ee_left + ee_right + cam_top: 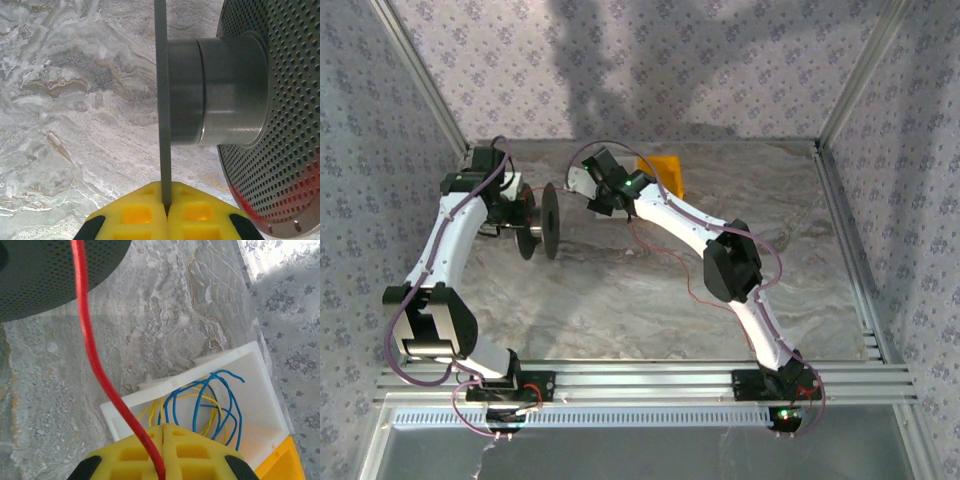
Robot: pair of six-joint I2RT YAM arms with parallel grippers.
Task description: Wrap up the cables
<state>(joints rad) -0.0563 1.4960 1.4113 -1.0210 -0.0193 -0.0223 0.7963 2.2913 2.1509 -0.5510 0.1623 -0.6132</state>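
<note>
Cable (95,365) pinched in right tool (163,429); left tool (166,201) clamps spool flange (160,100); elbows (732,262) bent.

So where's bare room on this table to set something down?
Bare table between the right arm and side rail, and in the near middle, left arm to right arm. Crowded far centre: spool, left hand, right hand, box; red wire trails beside the right arm.

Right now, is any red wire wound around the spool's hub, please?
No, the spool's hub is bare grey along its whole visible side.
</note>
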